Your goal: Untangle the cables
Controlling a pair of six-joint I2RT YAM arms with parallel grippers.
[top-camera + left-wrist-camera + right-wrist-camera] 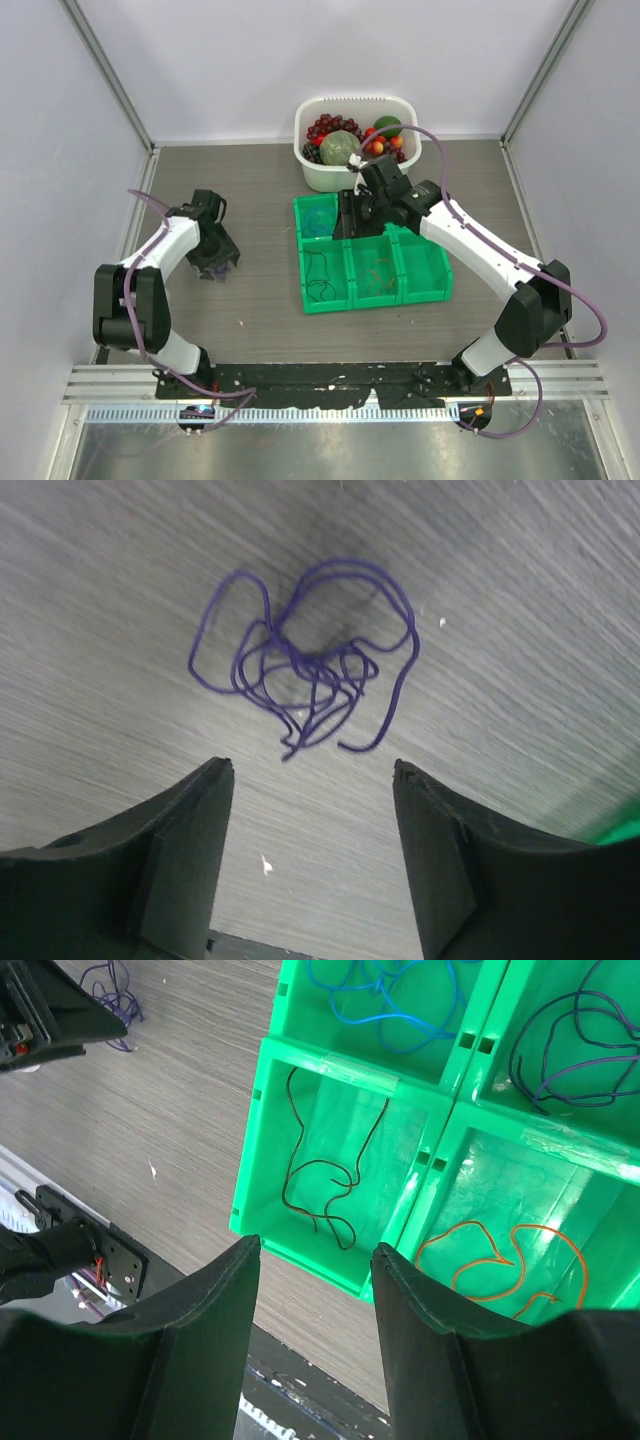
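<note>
A grey wood-grain table (250,310) sits inside a white-walled booth, with two robot arms mounted at its near edge. The left gripper (312,770) hangs low over the table's left side, its two dark fingers spread apart and holding nothing. Just beyond its fingertips a purple cable (300,675) lies on the bare table as a small loose tangle of loops. From overhead that tangle is mostly hidden under the gripper, so only a faint purple smudge seems to show.

The right gripper (315,1245) hovers over a green tray of bins (425,285) at the table's middle, its fingers also parted and empty. Each cable in the tray has its own compartment. A black cable (330,1165) lies in the near left one, with an orange cable (505,1252) next to it. A blue cable (390,1005) lies behind the black one, and a second purple cable (570,1050) behind the orange. A white tub of fruit (310,170) stands behind the tray.
</note>
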